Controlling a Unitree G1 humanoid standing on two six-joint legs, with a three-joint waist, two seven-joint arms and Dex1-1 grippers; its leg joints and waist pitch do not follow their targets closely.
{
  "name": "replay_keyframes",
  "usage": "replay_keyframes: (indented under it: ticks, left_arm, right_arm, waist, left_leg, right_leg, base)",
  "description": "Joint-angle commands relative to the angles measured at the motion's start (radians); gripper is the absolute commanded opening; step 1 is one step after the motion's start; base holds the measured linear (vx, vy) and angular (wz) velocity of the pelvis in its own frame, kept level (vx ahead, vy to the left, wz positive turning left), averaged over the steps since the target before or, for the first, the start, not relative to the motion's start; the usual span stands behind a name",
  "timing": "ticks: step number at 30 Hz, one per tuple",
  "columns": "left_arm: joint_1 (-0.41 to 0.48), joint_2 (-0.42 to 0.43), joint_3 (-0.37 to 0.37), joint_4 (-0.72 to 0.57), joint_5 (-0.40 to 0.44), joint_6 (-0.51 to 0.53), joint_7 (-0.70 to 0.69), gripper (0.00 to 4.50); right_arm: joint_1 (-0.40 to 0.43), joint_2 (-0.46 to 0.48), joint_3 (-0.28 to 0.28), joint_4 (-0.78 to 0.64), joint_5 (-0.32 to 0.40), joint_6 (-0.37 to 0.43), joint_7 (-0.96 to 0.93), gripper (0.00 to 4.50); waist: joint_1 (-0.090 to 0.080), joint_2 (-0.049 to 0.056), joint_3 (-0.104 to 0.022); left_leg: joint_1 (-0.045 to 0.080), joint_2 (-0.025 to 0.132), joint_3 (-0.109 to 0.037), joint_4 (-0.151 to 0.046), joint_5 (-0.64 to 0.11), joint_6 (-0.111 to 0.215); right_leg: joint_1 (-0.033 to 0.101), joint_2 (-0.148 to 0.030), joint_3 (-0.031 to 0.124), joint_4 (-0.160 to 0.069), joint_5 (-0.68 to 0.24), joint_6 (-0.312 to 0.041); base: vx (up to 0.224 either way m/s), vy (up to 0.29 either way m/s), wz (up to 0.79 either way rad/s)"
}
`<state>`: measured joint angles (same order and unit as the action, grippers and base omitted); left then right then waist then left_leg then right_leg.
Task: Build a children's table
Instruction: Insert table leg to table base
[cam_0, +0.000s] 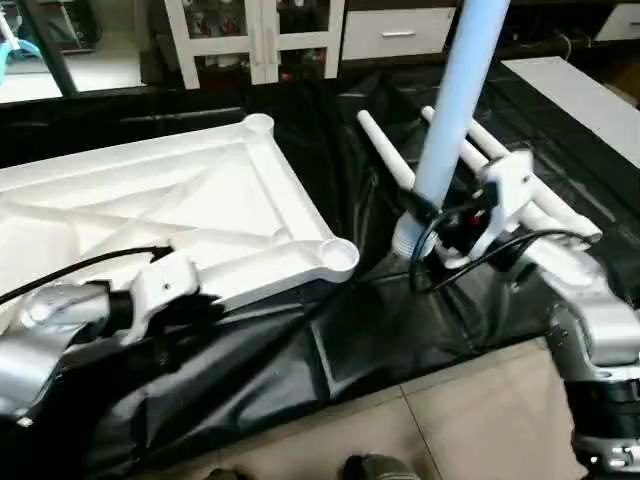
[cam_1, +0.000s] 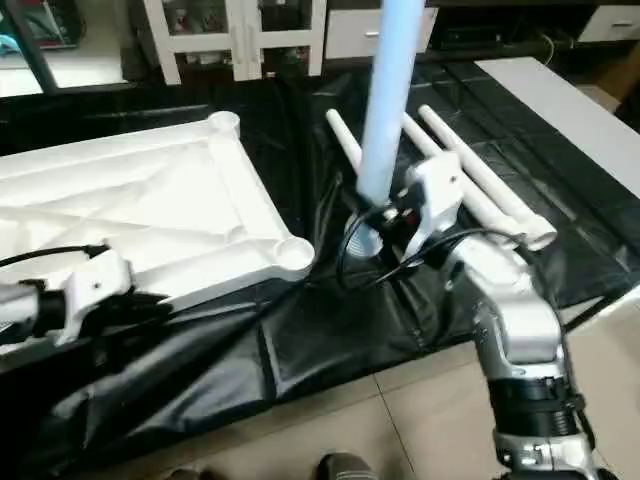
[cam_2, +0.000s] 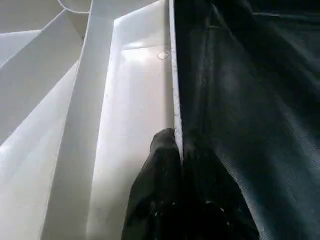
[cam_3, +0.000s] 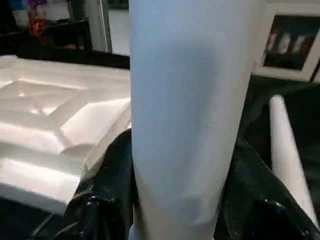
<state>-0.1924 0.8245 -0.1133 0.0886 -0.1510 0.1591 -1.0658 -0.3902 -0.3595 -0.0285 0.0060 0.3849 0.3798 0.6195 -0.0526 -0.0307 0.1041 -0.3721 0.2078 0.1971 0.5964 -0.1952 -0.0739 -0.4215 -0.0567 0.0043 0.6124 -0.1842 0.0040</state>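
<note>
Black sheeting (cam_0: 330, 340) covers the work surface in front of you, with tiled floor (cam_0: 480, 420) at its near edge and a white cabinet (cam_0: 260, 35) behind. Your tabletop (cam_0: 190, 205) lies upside down on the sheet at left, ribs up, its near corner socket (cam_0: 338, 255) facing the right arm. Your left gripper (cam_2: 175, 150) is pinched shut on the top's near rim, one finger inside, one outside. Your right gripper (cam_0: 440, 228) is clamped around one leg (cam_0: 458, 90) near its thick end, holding it nearly upright, just right of that socket. Three more legs (cam_0: 480, 155) lie side by side on the sheet behind it.
</note>
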Motion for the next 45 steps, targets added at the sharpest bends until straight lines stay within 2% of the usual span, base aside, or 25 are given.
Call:
replay_keyframes:
  ticks: [1,2,3,4,5,7,10,12,15,18,20,23,24,25,26,29,30,33,37,39,40,41,42,44,45]
  left_arm:
    - [0.036,0.017,-0.008,0.01,0.022,-0.007,-0.014,0.03]
    - [0.039,0.011,0.01,-0.006,0.005,-0.017,-0.01,0.03]
    - [0.037,0.008,0.028,-0.028,-0.03,0.0,-0.025,0.29]
    - [0.037,0.008,0.03,-0.032,-0.036,0.004,-0.028,0.29]
    - [0.037,0.009,0.04,-0.047,-0.061,0.022,-0.043,0.56]
    - [0.037,0.01,0.049,-0.058,-0.079,0.032,-0.054,0.56]
    - [0.036,0.009,0.058,-0.073,-0.098,0.042,-0.059,0.84]
    - [0.005,-0.023,0.052,-0.106,-0.118,0.048,-0.044,1.01]
    - [-0.053,-0.094,-0.001,-0.093,-0.068,0.031,0.013,1.05]
    - [-0.086,-0.134,-0.04,-0.055,-0.022,0.01,0.041,1.05]
    - [-0.099,-0.147,-0.059,-0.039,-0.001,0.005,0.042,1.05]
    - [-0.105,-0.149,-0.07,-0.036,0.008,0.005,0.04,1.05]
    - [-0.106,-0.147,-0.077,-0.037,0.012,0.003,0.036,1.05]
    - [-0.107,-0.147,-0.078,-0.038,0.013,0.003,0.035,1.05]
    - [-0.107,-0.141,-0.083,-0.036,0.031,-0.005,0.033,1.05]
    - [-0.109,-0.14,-0.085,-0.032,0.039,-0.012,0.038,1.05]
    - [-0.114,-0.136,-0.088,-0.021,0.052,-0.022,0.041,1.05]
    - [-0.127,-0.116,-0.09,0.011,0.09,-0.053,0.051,1.05]
    - [-0.122,-0.081,-0.081,0.003,0.105,-0.05,0.041,1.05]
    - [-0.121,-0.076,-0.079,0.003,0.109,-0.05,0.039,1.05]
    - [-0.119,-0.069,-0.079,0.008,0.118,-0.055,0.035,1.05]
    - [-0.119,-0.069,-0.079,0.008,0.118,-0.055,0.035,1.05]
    - [-0.107,-0.052,-0.081,0.0,0.117,-0.053,0.017,1.05]
    - [-0.098,-0.039,-0.084,-0.007,0.113,-0.049,0.0,1.05]
    - [-0.096,-0.034,-0.086,-0.009,0.114,-0.049,-0.005,1.05]
  right_arm:
    - [0.001,0.005,-0.002,0.0,0.002,-0.023,0.006,1.85]
    - [0.0,0.017,0.0,0.007,0.002,-0.028,0.005,1.85]
    - [-0.003,0.026,0.003,0.014,-0.001,-0.031,0.006,1.85]
    - [-0.004,0.027,0.003,0.016,-0.002,-0.032,0.006,1.85]
    - [-0.006,0.029,0.004,0.018,-0.001,-0.033,0.009,1.85]
    - [-0.007,0.029,0.005,0.019,0.001,-0.033,0.013,1.85]
    - [-0.008,0.027,0.004,0.019,0.004,-0.033,0.016,1.85]
    - [-0.029,0.038,0.005,0.036,0.011,-0.04,0.023,1.85]
    - [-0.066,0.069,0.017,0.063,0.017,-0.054,0.04,1.85]
    - [-0.093,0.097,0.019,0.091,0.035,-0.076,0.068,1.85]
    - [-0.117,0.112,0.02,0.124,0.036,-0.103,0.08,1.85]
    - [-0.134,0.123,0.023,0.147,0.036,-0.123,0.095,1.85]
    - [-0.145,0.125,0.034,0.165,0.025,-0.149,0.112,1.85]
    - [-0.147,0.125,0.036,0.169,0.022,-0.154,0.116,1.85]
    - [-0.157,0.13,0.046,0.195,0.003,-0.204,0.142,1.85]
    - [-0.16,0.132,0.047,0.205,-0.002,-0.22,0.15,1.85]
    - [-0.166,0.141,0.047,0.225,-0.004,-0.263,0.169,1.85]
    - [-0.179,0.161,0.05,0.284,0.005,-0.315,0.223,1.85]
    - [-0.181,0.174,0.047,0.319,0.048,-0.266,0.278,1.85]
    - [-0.18,0.177,0.046,0.326,0.05,-0.267,0.283,1.85]
    - [-0.177,0.182,0.046,0.337,0.052,-0.274,0.29,1.85]
    - [-0.177,0.182,0.046,0.337,0.052,-0.274,0.29,1.85]
    - [-0.168,0.189,0.043,0.359,0.05,-0.293,0.3,1.85]
    - [-0.163,0.195,0.042,0.375,0.044,-0.31,0.305,1.85]
    - [-0.162,0.197,0.043,0.379,0.041,-0.316,0.305,1.85]
  waist:
    - [0.007,0.0,-0.061]
    - [0.006,-0.004,-0.061]
    - [0.005,-0.006,-0.064]
    - [0.005,-0.005,-0.064]
    - [0.006,-0.003,-0.065]
    - [0.008,-0.005,-0.064]
    - [0.013,-0.006,-0.062]
    - [0.013,-0.011,-0.06]
    - [0.015,-0.014,-0.057]
    - [0.021,-0.016,-0.056]
    - [0.02,-0.02,-0.057]
    - [0.019,-0.018,-0.058]
    - [0.018,-0.019,-0.052]
    - [0.018,-0.018,-0.052]
    - [0.018,-0.02,-0.048]
    - [0.018,-0.019,-0.049]
    - [0.018,-0.016,-0.048]
    - [0.016,-0.017,-0.046]
    - [0.02,-0.013,-0.046]
    - [0.02,-0.013,-0.047]
    - [0.024,-0.005,-0.05]
    - [0.024,-0.007,-0.049]
    - [0.029,0.003,-0.051]
    - [0.029,0.001,-0.05]
    - [0.032,0.005,-0.05]
  left_leg:
    - [0.015,0.012,-0.003,-0.071,-0.138,0.029]
    - [0.017,0.013,-0.002,-0.07,-0.127,0.037]
    - [0.014,0.012,0.0,-0.067,-0.108,0.043]
    - [0.014,0.012,-0.001,-0.068,-0.099,0.047]
    - [0.018,0.012,0.001,-0.067,-0.088,0.052]
    - [0.02,0.013,0.003,-0.066,-0.061,0.061]
    - [0.022,0.012,0.007,-0.064,-0.061,0.066]
    - [0.023,0.014,0.007,-0.065,-0.066,0.063]
    - [0.026,0.014,0.011,-0.062,-0.075,0.063]
    - [0.02,0.013,0.01,-0.06,-0.053,0.063]
    - [0.018,0.011,0.01,-0.057,-0.041,0.071]
    - [0.019,0.011,0.01,-0.057,-0.036,0.072]
    - [0.018,0.012,0.011,-0.058,-0.039,0.073]
    - [0.02,0.012,0.011,-0.059,-0.052,0.071]
    - [0.02,0.013,0.011,-0.059,-0.06,0.071]
    - [0.021,0.013,0.01,-0.06,-0.051,0.067]
    - [0.022,0.014,0.01,-0.06,-0.049,0.068]
    - [0.023,0.013,0.011,-0.06,-0.071,0.074]
    - [0.022,0.015,0.008,-0.062,-0.063,0.07]
    - [0.021,0.015,0.008,-0.061,-0.062,0.069]
    - [0.023,0.015,0.007,-0.061,-0.058,0.068]
    - [0.022,0.014,0.008,-0.061,-0.056,0.068]
    - [0.022,0.014,0.006,-0.061,-0.056,0.065]
    - [0.022,0.013,0.007,-0.062,-0.076,0.058]
    - [0.025,0.014,0.007,-0.063,-0.087,0.052]
  right_leg:
    - [0.043,-0.042,0.025,-0.058,-0.117,-0.218]
    - [0.041,-0.04,0.026,-0.057,-0.096,-0.222]
    - [0.044,-0.04,0.027,-0.051,-0.067,-0.227]
    - [0.044,-0.04,0.028,-0.05,-0.057,-0.229]
    - [0.041,-0.039,0.028,-0.049,-0.036,-0.235]
    - [0.042,-0.036,0.028,-0.044,0.01,-0.246]
    - [0.04,-0.035,0.029,-0.042,0.025,-0.253]
    - [0.04,-0.036,0.029,-0.043,0.021,-0.257]
    - [0.037,-0.036,0.032,-0.044,0.006,-0.258]
    - [0.04,-0.036,0.034,-0.039,0.023,-0.246]
    - [0.042,-0.035,0.035,-0.038,0.044,-0.242]
    - [0.042,-0.034,0.034,-0.036,0.05,-0.25]
    - [0.038,-0.033,0.034,-0.037,0.048,-0.251]
    - [0.037,-0.033,0.033,-0.039,0.034,-0.251]
    - [0.035,-0.033,0.033,-0.04,0.024,-0.25]
    - [0.037,-0.032,0.033,-0.038,0.033,-0.252]
    - [0.036,-0.032,0.032,-0.038,0.04,-0.253]
    - [0.034,-0.033,0.031,-0.039,0.036,-0.263]
    - [0.038,-0.036,0.032,-0.036,0.037,-0.273]
    - [0.039,-0.036,0.031,-0.035,0.049,-0.279]
    - [0.04,-0.037,0.031,-0.034,0.057,-0.283]
    - [0.039,-0.036,0.031,-0.034,0.062,-0.285]
    - [0.041,-0.038,0.03,-0.033,0.066,-0.291]
    - [0.039,-0.037,0.029,-0.035,0.054,-0.295]
    - [0.039,-0.038,0.029,-0.035,0.044,-0.297]
  base:
    - [0.0,0.0,0.0]
    - [0.0,0.0,0.0]
    - [0.0,0.0,0.0]
    - [0.0,0.0,0.0]
    - [0.0,0.0,0.0]
    - [0.0,0.0,0.0]
    - [0.0,0.0,0.0]
    - [0.0,0.0,0.0]
    - [0.0,0.0,0.0]
    - [0.0,0.0,0.0]
    - [0.0,0.0,0.0]
    - [0.0,0.0,0.0]
    - [0.0,0.0,0.0]
    - [0.0,0.0,0.0]
    - [0.0,0.0,0.0]
    - [0.0,0.0,0.0]
    - [0.0,0.0,0.0]
    - [0.0,0.0,0.0]
    - [0.0,0.0,0.0]
    - [0.0,0.0,0.0]
    - [0.0,0.0,0.0]
    - [0.0,0.0,0.0]
    - [0.0,0.0,0.0]
    - [0.0,0.0,0.0]
    - [0.0,0.0,0.0]
